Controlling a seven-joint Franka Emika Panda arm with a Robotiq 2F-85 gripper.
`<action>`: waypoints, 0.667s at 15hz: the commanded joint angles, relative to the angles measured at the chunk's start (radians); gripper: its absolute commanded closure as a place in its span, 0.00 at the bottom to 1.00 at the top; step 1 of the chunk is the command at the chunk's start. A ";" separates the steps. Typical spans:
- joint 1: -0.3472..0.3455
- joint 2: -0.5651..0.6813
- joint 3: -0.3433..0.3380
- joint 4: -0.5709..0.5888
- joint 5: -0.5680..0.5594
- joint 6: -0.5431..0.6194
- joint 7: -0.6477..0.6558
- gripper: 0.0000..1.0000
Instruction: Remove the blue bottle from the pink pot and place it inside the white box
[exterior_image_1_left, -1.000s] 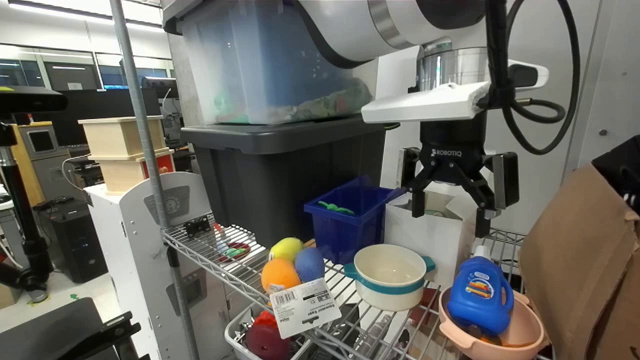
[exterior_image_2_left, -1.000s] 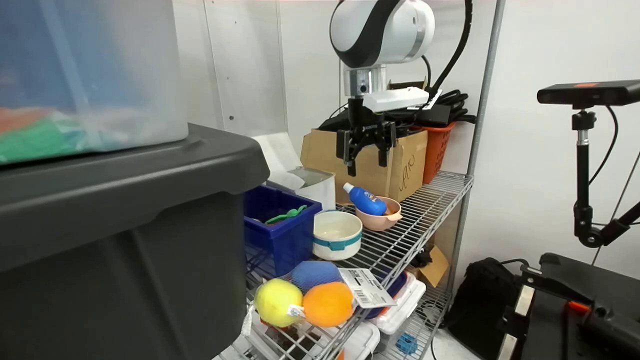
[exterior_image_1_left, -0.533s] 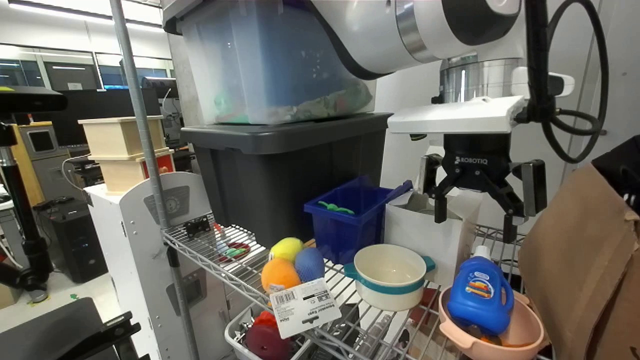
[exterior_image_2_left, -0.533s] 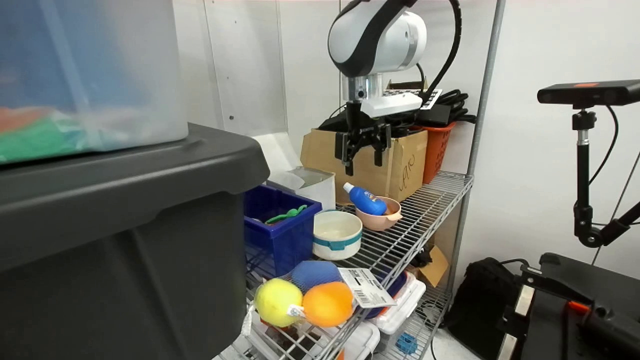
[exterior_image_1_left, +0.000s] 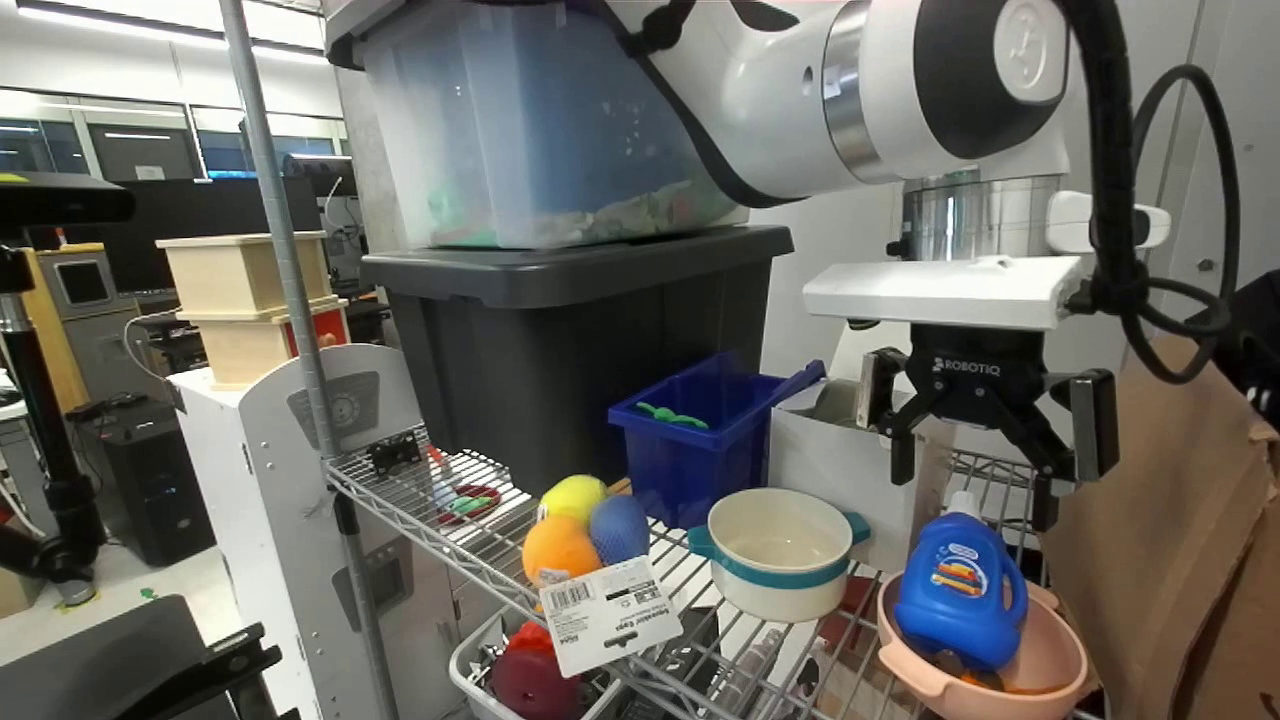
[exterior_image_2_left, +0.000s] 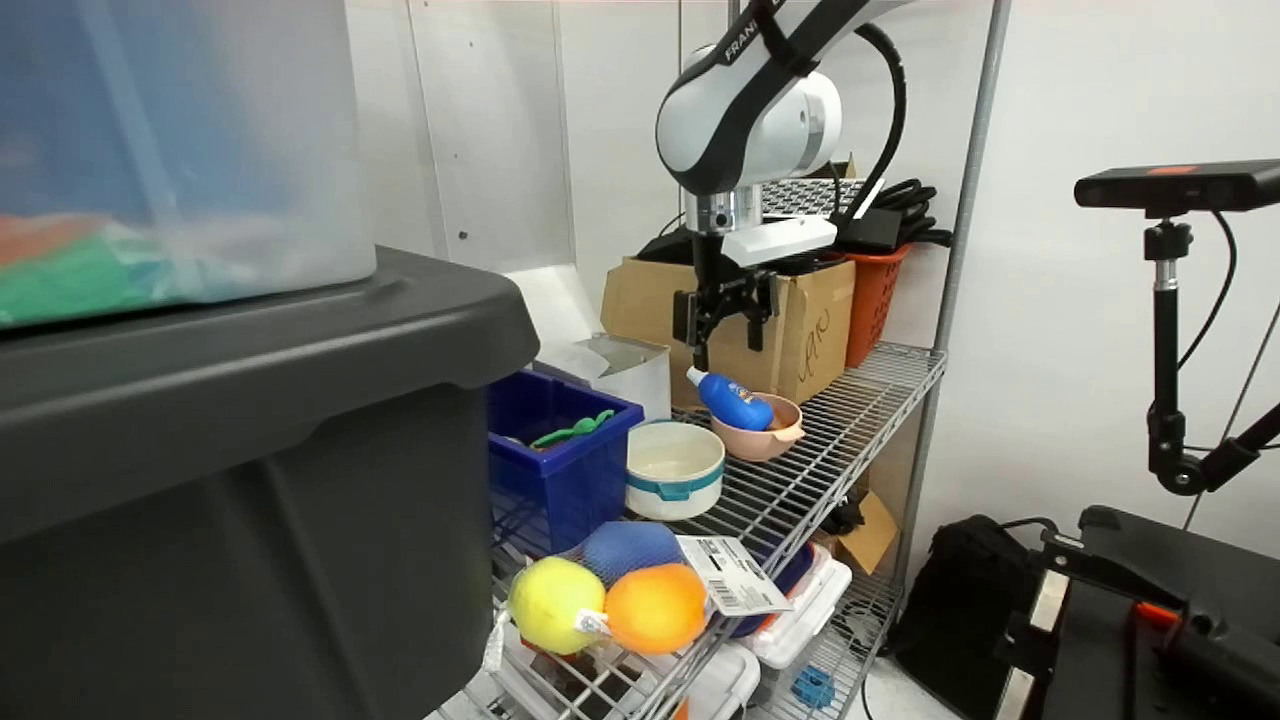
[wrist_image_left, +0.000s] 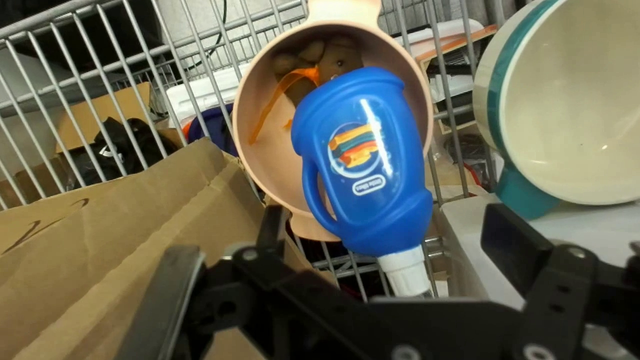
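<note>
In an exterior view, dial centred on the frame: a stack of pale boxes (exterior_image_1_left: 245, 285) stands at 9 o'clock; the grey tote (exterior_image_1_left: 580, 370) stands at the centre and bears a translucent bin (exterior_image_1_left: 560, 130) at its 12 o'clock; a netted set of yellow, orange and blue rounded items (exterior_image_1_left: 578, 538) lies at 7 o'clock on the wire shelf (exterior_image_1_left: 400, 500); the blue bin (exterior_image_1_left: 690, 465) stands at 5 o'clock; the white-and-teal bowl (exterior_image_1_left: 785, 578) stands farther out at 5 o'clock; the white box (exterior_image_1_left: 840, 460) stands behind the bowl at its 1 o'clock; the gripper (exterior_image_1_left: 973, 482) is positioned at 4 o'clock, fingers (exterior_image_1_left: 1095, 425) spread wide apart, above the blue bottle (exterior_image_1_left: 960, 590) at the bottle's 12 o'clock; contact with the white cap (exterior_image_1_left: 965, 503) cannot be judged; the bottle sits tilted in the pink pot (exterior_image_1_left: 1048, 640), cap toward 12 o'clock; the cardboard box (exterior_image_1_left: 1160, 520) stands at the pot's 2 o'clock.

In the wrist view, same dial: the cardboard box lies at 8 o'clock; the pot shows at 12 o'clock and contains a brown object (wrist_image_left: 345, 57) and an orange strip (wrist_image_left: 274, 100); the bottle's base lies inside the pot, and the cap projects past the rim toward 5 o'clock; the fingers stand well apart at 8 and 4 o'clock; the bowl stands at 2 o'clock.
</note>
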 joint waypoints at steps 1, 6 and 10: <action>-0.012 0.043 -0.007 0.070 -0.023 -0.039 -0.023 0.00; -0.025 0.037 0.002 0.069 -0.010 -0.115 -0.052 0.00; -0.024 0.024 0.014 0.044 -0.006 -0.172 -0.078 0.00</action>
